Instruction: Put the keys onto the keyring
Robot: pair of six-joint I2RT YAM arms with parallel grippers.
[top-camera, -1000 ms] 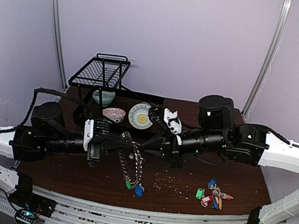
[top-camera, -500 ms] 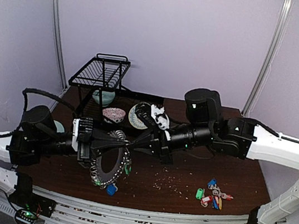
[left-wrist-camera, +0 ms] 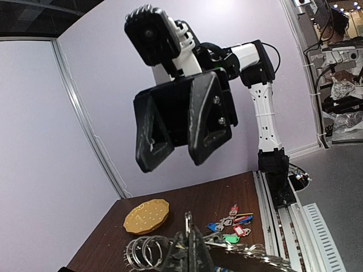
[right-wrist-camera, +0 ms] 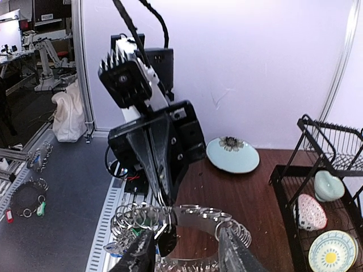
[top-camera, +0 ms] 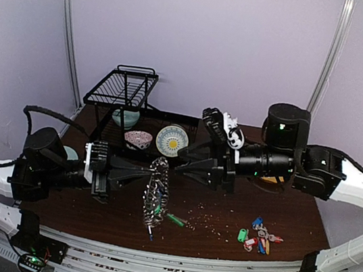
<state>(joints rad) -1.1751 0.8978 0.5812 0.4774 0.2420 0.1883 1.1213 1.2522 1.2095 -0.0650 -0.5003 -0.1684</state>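
The keyring (top-camera: 155, 197), a dark grey ring with small silver rings and a green tag (top-camera: 176, 220), hangs edge-on above the table's middle. My left gripper (top-camera: 147, 172) is shut on a small silver ring at its rim; its fingers (left-wrist-camera: 190, 256) are pressed together. My right gripper (top-camera: 178, 166) is open, facing the left one. In the right wrist view its fingers (right-wrist-camera: 140, 255) straddle the keyring (right-wrist-camera: 211, 218) without touching it. A bunch of keys with red, blue and green tags (top-camera: 258, 238) lies on the table at right (left-wrist-camera: 232, 226). A plain silver untagged bunch of keys does not show.
A black wire rack (top-camera: 123, 90) at the back holds a yellow-patterned plate (top-camera: 171, 140), a pink bowl (top-camera: 138, 139) and a teal bowl (top-camera: 125, 118). An orange plate (left-wrist-camera: 146, 215) lies at the right. A pale blue plate (right-wrist-camera: 232, 154) lies at the left. Crumbs (top-camera: 203, 218) dot the table.
The right arm reached left, then drew back right. The left gripper kept hold of the keyring, which swung low to the left and now hangs edge-on.
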